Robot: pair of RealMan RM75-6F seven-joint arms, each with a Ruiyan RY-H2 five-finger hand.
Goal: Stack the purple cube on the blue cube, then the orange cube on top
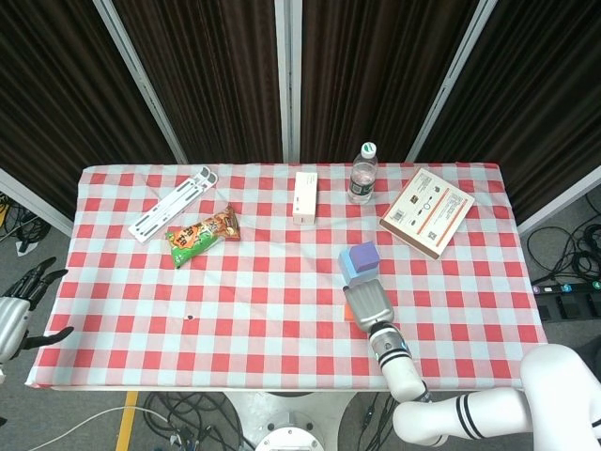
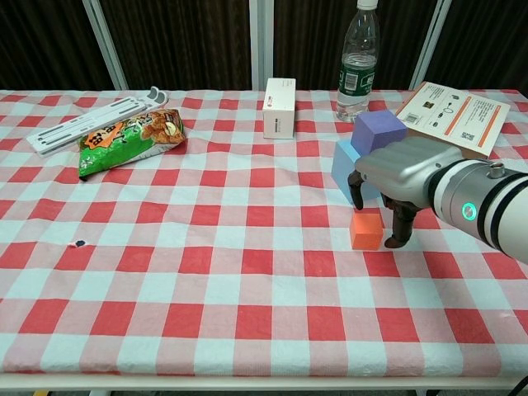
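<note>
The purple cube (image 2: 378,129) sits on the blue cube (image 2: 348,172), right of the table's middle; the pair also shows in the head view as purple cube (image 1: 362,255) on blue cube (image 1: 346,267). Just in front lies the orange cube (image 2: 365,231). My right hand (image 2: 398,175) hovers over it, fingers apart, a fingertip (image 2: 394,238) hanging beside its right face and the thumb above its left edge. From above, the right hand (image 1: 369,303) hides all but a sliver of the orange cube (image 1: 347,318). My left hand (image 1: 13,315) hangs open off the table's left edge.
Along the back stand a water bottle (image 2: 360,51), a white box (image 2: 279,107) and an orange-and-white flat box. A green snack bag (image 2: 125,140) and a white folding stand (image 2: 97,114) lie at the back left. A dark spot (image 2: 81,243) marks the cloth.
</note>
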